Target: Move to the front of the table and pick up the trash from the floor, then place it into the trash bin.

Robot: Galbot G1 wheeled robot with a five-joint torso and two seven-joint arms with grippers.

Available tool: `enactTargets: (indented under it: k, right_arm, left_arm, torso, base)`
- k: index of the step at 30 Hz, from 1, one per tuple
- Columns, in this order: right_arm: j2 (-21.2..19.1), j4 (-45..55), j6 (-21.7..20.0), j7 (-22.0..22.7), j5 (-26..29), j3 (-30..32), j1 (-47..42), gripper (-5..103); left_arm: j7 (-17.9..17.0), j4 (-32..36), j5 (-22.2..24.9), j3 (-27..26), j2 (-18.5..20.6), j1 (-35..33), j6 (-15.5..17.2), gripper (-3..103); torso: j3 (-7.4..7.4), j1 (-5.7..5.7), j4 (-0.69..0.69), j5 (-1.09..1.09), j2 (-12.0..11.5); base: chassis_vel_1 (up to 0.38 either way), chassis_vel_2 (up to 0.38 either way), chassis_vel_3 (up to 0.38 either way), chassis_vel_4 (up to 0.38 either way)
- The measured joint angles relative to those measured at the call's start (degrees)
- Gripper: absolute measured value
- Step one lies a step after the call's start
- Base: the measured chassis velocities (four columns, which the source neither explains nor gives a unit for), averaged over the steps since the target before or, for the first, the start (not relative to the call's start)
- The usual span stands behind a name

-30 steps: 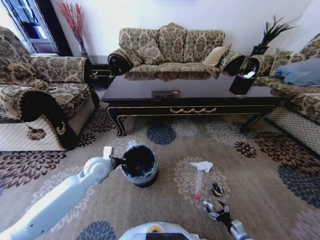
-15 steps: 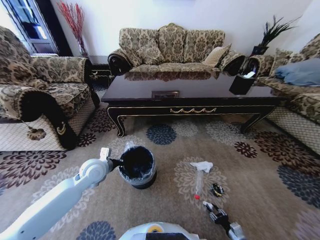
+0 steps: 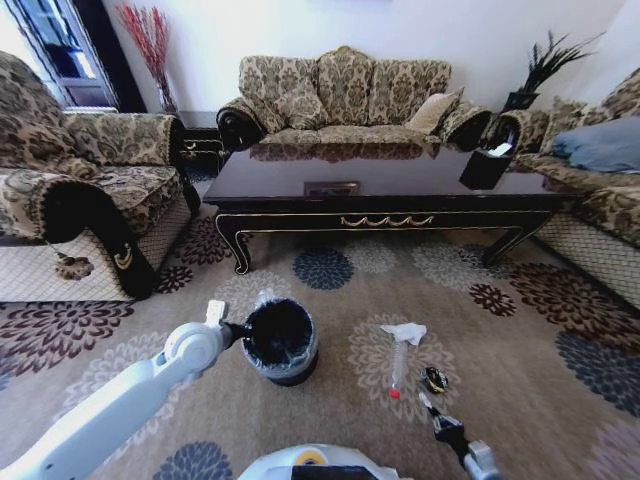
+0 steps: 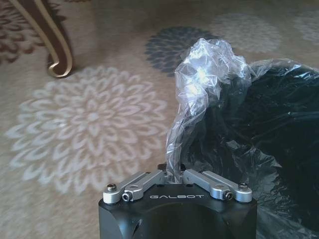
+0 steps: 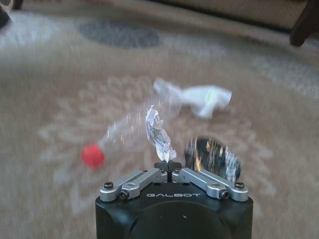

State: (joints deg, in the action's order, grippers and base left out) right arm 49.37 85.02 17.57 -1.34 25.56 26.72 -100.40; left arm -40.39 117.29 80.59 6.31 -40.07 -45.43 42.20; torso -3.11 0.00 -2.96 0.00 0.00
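Head view is showing the robot standing in front of the bench [image 3: 380, 195], with the pick-and-drop step already under way. Its left pincer [image 3: 238, 328] is gripping the trash bin [image 3: 279, 342] at the rim, fingers pinched together on the bunched clear liner [image 4: 207, 74], which is rising above the pincer in the left wrist view; the bin is sitting on the floor [image 3: 520, 350] just ahead of the robot, on its left side. The right pincer [image 3: 432, 408] is hanging low near the carpet on the robot's right, fingers closed on a small crumpled silvery-white scrap [image 5: 158, 130] that is sticking up from between the tips. Other trash is lying close by on the same medallion: a crumpled white tissue [image 3: 404, 332], a clear bottle with a red cap [image 3: 398, 368] just this side of it, and a small dark shiny piece [image 3: 434, 379] beside the right pincer. By my judgement the scrap is picked and the carry is what is in hand. The next move is calling for the right arm to swing leftward across to the bin's open mouth, keeping clear of the left pincer on the rim, and to let go only once above the liner.
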Motion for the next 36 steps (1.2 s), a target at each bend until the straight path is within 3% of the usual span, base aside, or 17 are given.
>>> enactTargets:
  k: [6, 11, 24, 36]
  right_arm:
    - [-1.17, 9.73, -0.46, 0.20, 0.33, 4.80, -5.63, 0]
    - [-2.25, 22.67, -0.03, 1.60, 0.54, 10.64, -12.71, 0]
    - [-3.97, 39.68, -1.64, 2.33, 0.09, 17.76, -19.23, 0]
    - [-4.68, 46.41, -3.51, 2.51, -0.73, 16.71, -18.66, 0]
  left_arm:
    - [-1.03, -0.93, 2.12, 7.48, -1.75, 6.53, -0.02, 0]
    - [-3.08, -2.69, 6.00, 18.74, -5.45, 16.96, -0.04, 0]
    - [-5.14, -5.61, 10.44, 26.50, -13.70, 24.90, -0.09, 0]
    - [-7.31, -12.40, 11.37, 32.76, -21.46, 28.40, -0.10, 0]
  torso:
    - [0.00, 0.00, 0.01, 0.01, 0.00]
    - [0.00, 0.00, 0.02, 0.00, 0.00]
    - [0.00, 0.00, 0.01, 0.00, 0.00]
    - [0.00, 0.00, 0.01, 0.00, 0.00]
  base:
    - [0.000, 0.000, 0.000, 0.000]
    - [0.000, 0.000, 0.000, 0.000]
    - [0.000, 0.000, 0.000, 0.000]
    - [0.000, 0.000, 0.000, 0.000]
